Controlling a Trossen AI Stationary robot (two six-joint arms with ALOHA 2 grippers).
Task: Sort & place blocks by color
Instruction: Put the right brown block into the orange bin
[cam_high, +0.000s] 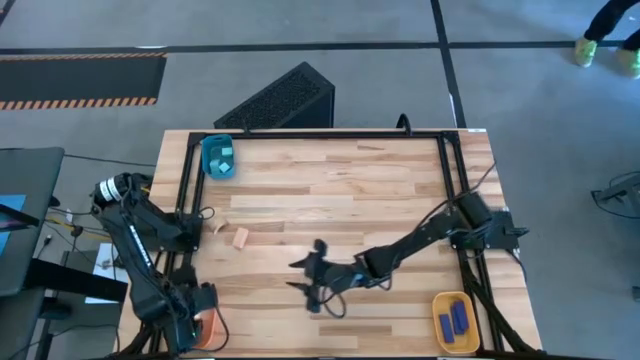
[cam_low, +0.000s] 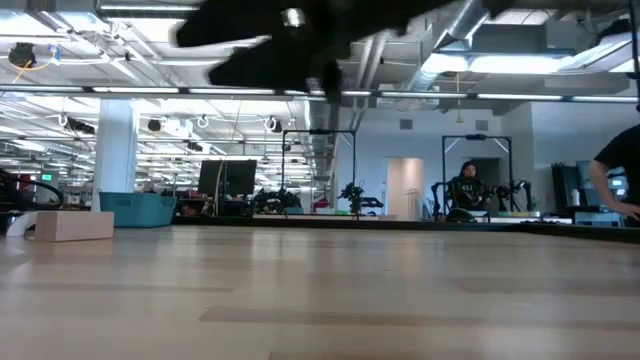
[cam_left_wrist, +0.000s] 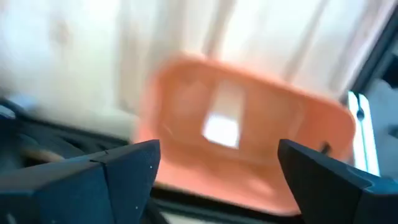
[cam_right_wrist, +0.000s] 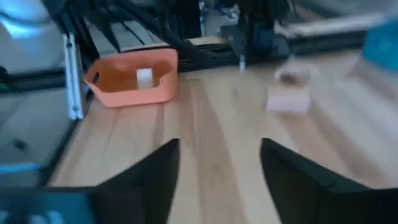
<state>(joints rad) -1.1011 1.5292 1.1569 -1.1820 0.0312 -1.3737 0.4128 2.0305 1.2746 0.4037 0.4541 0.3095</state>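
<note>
My left gripper (cam_left_wrist: 217, 168) hangs open above the orange tray (cam_left_wrist: 249, 130) at the table's near left corner, pointing down. A pale wood block (cam_left_wrist: 222, 127) lies on the tray's floor below it, untouched. My right gripper (cam_high: 294, 275) is open over the table's near middle, pointing toward the left edge with nothing between its fingers (cam_right_wrist: 149, 174). Two more wood blocks (cam_high: 218, 226) (cam_high: 240, 237) lie flat on the tabletop at the left. Cyan blocks sit in the teal tray (cam_high: 218, 157), and dark blue bars lie in the yellow tray (cam_high: 454, 322).
A black frame rail (cam_high: 185, 200) runs along the table's left, far and right sides. A dark slatted box (cam_high: 285, 100) stands beyond the far edge. Bare tabletop lies between the trays. People are in the room behind (cam_low: 465, 190).
</note>
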